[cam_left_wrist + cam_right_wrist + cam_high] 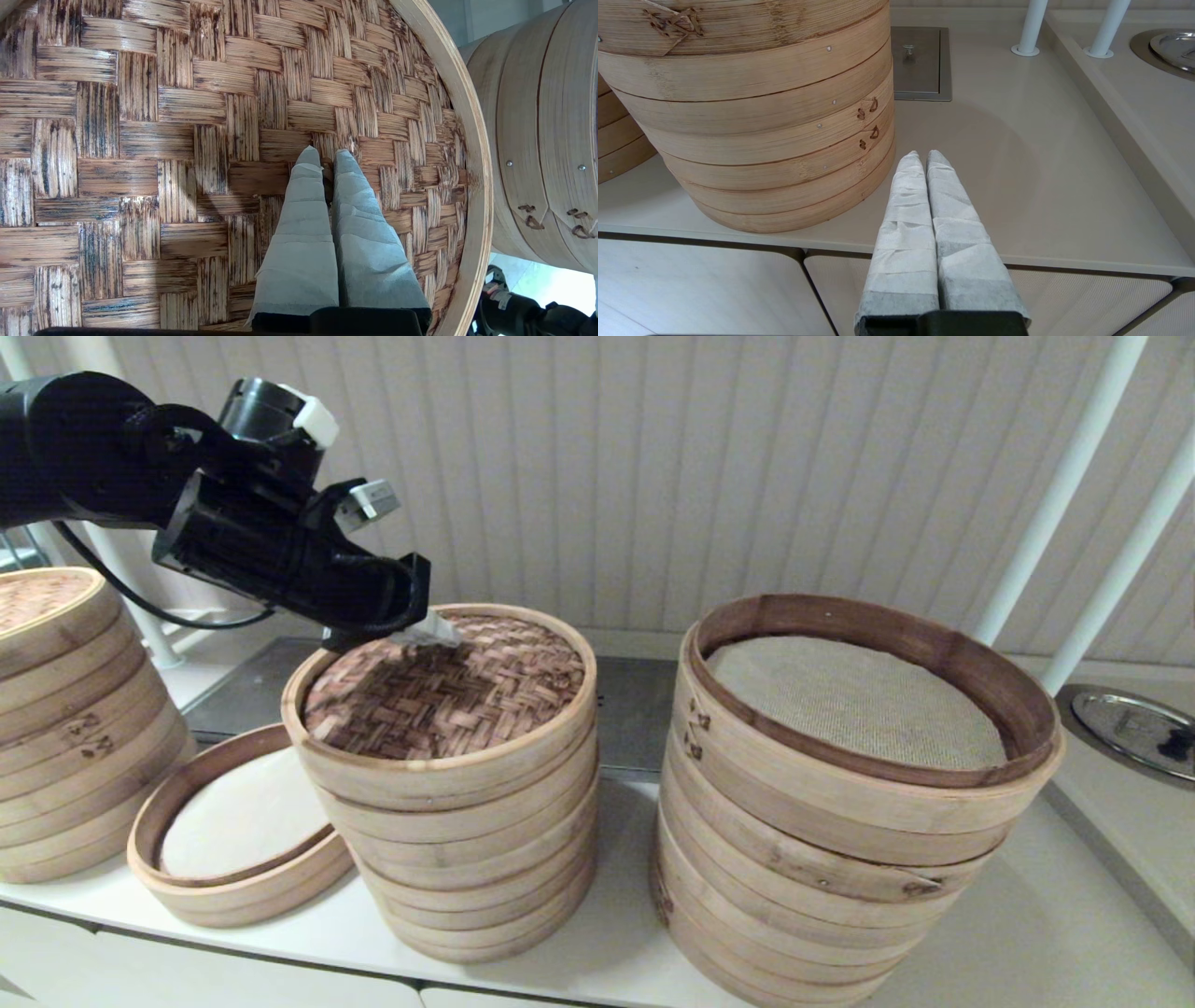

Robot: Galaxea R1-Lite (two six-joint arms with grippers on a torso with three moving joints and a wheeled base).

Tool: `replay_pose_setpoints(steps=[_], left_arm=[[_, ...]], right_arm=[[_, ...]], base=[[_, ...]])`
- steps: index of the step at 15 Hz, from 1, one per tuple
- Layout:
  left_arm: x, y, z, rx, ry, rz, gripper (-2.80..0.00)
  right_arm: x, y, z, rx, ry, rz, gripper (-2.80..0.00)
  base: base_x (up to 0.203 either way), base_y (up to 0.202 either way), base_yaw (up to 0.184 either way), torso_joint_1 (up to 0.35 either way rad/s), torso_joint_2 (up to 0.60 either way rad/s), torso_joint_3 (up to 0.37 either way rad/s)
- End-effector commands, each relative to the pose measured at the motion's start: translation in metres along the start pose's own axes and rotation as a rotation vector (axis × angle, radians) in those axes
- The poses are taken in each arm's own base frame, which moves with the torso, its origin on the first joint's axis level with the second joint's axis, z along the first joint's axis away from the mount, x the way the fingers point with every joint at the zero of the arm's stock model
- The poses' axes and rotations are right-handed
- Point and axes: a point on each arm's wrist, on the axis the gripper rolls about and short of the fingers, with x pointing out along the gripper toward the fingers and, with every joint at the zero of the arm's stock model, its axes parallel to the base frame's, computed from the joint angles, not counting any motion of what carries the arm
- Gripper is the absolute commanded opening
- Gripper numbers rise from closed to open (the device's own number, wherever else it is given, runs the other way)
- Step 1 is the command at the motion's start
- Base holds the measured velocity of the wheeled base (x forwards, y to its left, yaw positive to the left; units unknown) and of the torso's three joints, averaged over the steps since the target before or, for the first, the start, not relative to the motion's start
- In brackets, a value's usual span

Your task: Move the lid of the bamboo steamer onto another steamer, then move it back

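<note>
Head view: your left gripper (431, 633) sits on the bamboo steamer lid (448, 686), near its 11 o'clock edge, and the lid rests atop the middle stack. In the left wrist view the padded fingers (303, 219) are pressed nearly together, tips on the weave, with a dark sliver showing between them. That is probably just the weave, so read it as not holding the lid. The right gripper (923, 161) hangs parked off the counter's front edge by the big stack, closed on nothing.

Risks from here, as a judgement:
- There is no hold yet. If only the weave is caught, the lid may tilt or swing on lifting and clip the stack rim.
- The target ring (241, 831) sits low at 8 o'clock, touching the middle stack and close to the left one, so a swinging lid could snag either.
- An off-centre drop would leave the lid cocked on the ring's rim.

Count: three tall stacks, one shallow white-lined ring, one brown-weave lid and one paler lid (37, 595) on the left stack. Two grippers.
</note>
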Motion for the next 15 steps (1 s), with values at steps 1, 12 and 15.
replay_pose_setpoints(steps=[1, 12, 15], left_arm=[[0.001, 0.0, -0.001, -0.004, 0.008, 0.0, -2.8], [-0.042, -0.012, -0.001, 0.025, -0.102, 0.05, 0.0], [-0.089, -0.019, -0.013, 0.039, -0.182, 0.069, 0.0]], right_arm=[[0.0, 0.0, -0.001, 0.0, 0.002, 0.0, -2.8], [0.0, 0.0, -0.001, 0.0, 0.002, 0.002, -2.8], [0.0, 0.0, -0.001, 0.0, 0.002, 0.0, -2.8]], base=[[0.0, 0.0, 0.0, 0.0, 0.0, 0.0], [0.0, 0.0, 0.0, 0.0, 0.0, 0.0], [0.0, 0.0, 0.0, 0.0, 0.0, 0.0]])
